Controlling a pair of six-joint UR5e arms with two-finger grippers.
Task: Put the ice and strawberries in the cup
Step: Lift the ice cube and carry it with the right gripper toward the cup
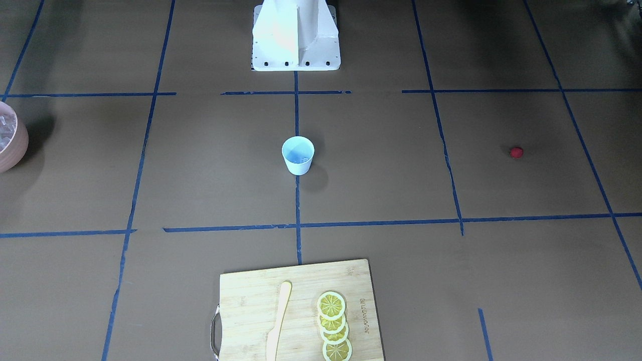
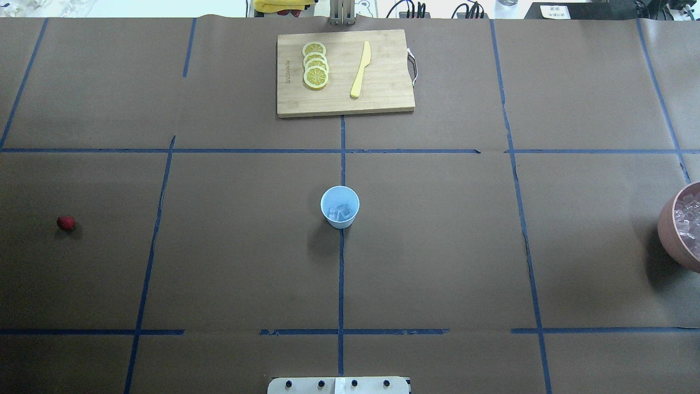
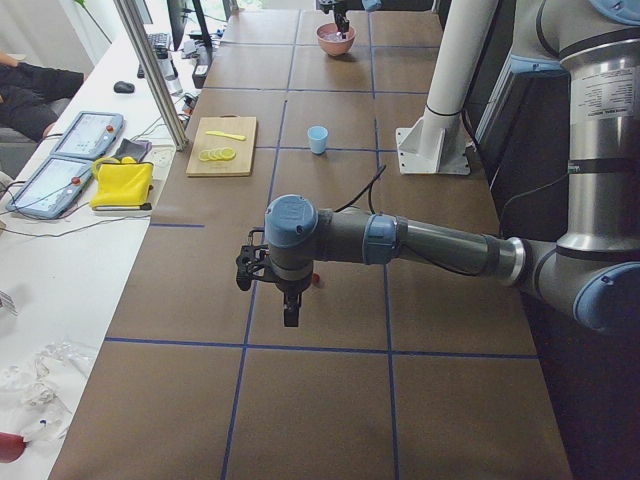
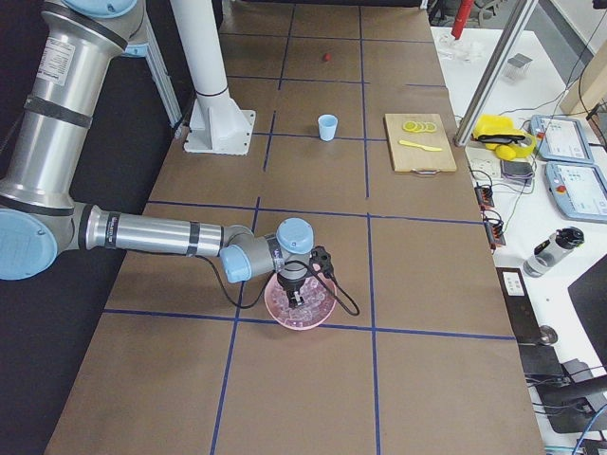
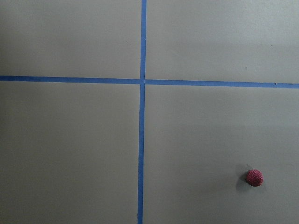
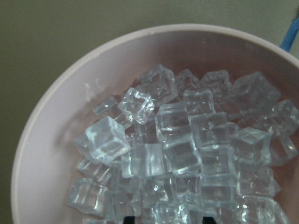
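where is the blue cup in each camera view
Front-facing: cup at centre.
Overhead: cup at centre.
Exterior left: cup in the upper middle.
Exterior right: cup in the upper middle.
Left wrist: not in it.
Right wrist: not in it.
Landmark: cutting board, seen in all four exterior views.

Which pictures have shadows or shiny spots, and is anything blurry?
Overhead exterior: the cup casts a soft dark shadow toward the robot. Exterior front-facing: the white robot base is washed out by glare. Right wrist-mounted: the ice cubes sparkle with bright spots in the pink bowl, quite sharp. Left wrist-mounted: the strawberry is sharp, with a faint shadow.
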